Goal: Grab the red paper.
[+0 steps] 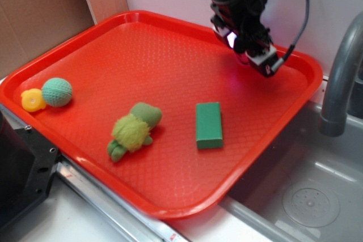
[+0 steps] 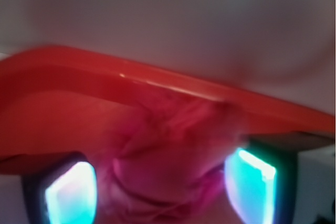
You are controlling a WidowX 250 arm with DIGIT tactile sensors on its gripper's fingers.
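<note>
Arm reaches down from top of exterior view, wrist pitched toward far right. Gripper (image 1: 249, 55) low and tilted. Wrist view: two lit fingers (image 2: 71, 195), one each side, jaws parted with the red paper (image 2: 168, 166) filling the gap. Pad contact not discernible through blur.

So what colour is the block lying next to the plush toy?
Green; the block shows best in the exterior view.

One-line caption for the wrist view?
Red paper wad between the gripper pads, near the red tray rim.
</note>
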